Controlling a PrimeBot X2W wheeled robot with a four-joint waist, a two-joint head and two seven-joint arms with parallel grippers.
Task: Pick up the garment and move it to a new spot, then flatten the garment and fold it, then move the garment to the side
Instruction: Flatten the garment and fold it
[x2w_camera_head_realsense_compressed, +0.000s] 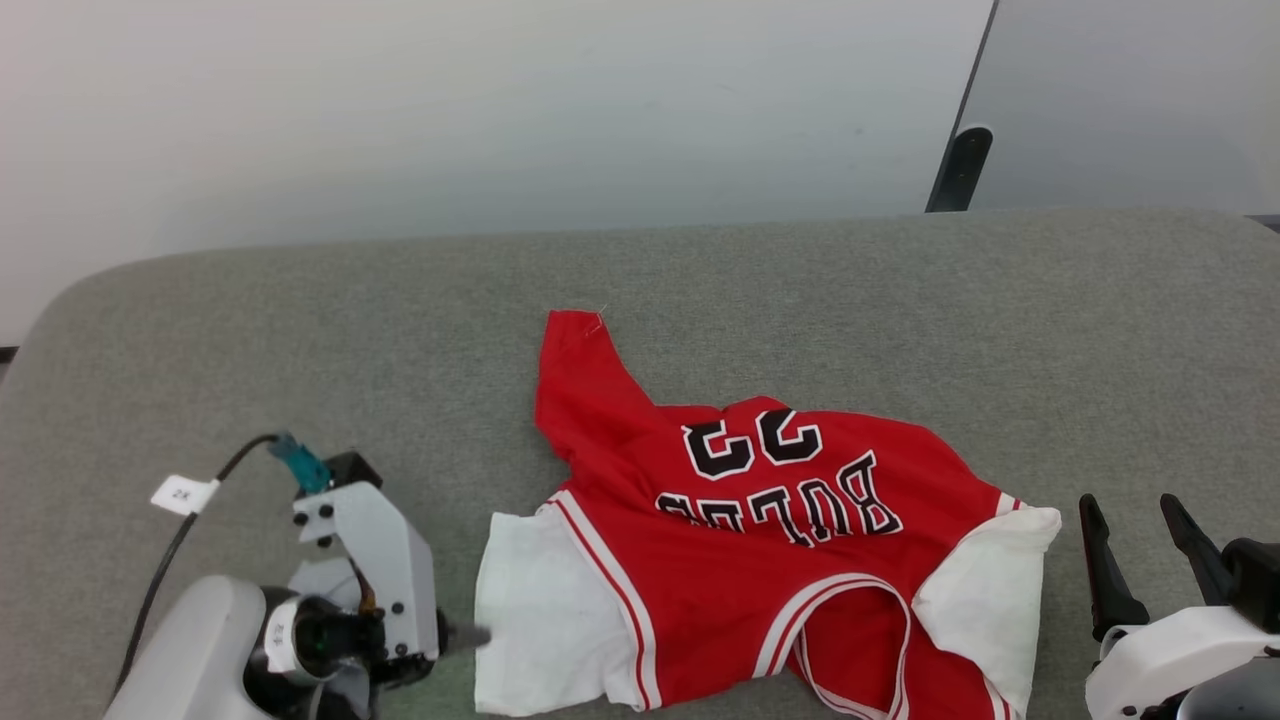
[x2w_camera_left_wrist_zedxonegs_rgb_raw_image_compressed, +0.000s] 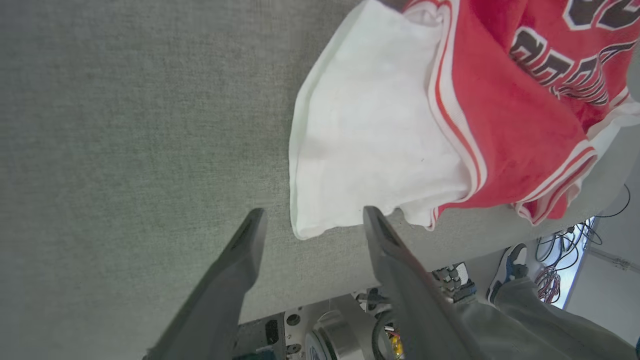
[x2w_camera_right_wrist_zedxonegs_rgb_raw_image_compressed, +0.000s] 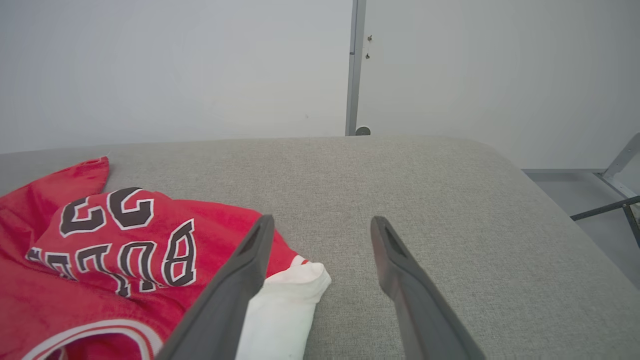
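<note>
Garment (x2w_camera_head_realsense_compressed: 760, 580) lay rumpled on the grey surface (x2w_camera_head_realsense_compressed: 300, 330), near its 6 o'clock edge. I judged that the pick-up step was not yet begun; the next move needed a firm grip on the cloth. At its 9 o'clock, the left gripper (x2w_camera_left_wrist_zedxonegs_rgb_raw_image_compressed: 310, 215) had its fingers (x2w_camera_left_wrist_zedxonegs_rgb_raw_image_compressed: 240, 260) spread wide just beside the white sleeve (x2w_camera_left_wrist_zedxonegs_rgb_raw_image_compressed: 370, 130). At 3 o'clock, the right gripper (x2w_camera_head_realsense_compressed: 1130, 505) was spread too. Both held nothing.
</note>
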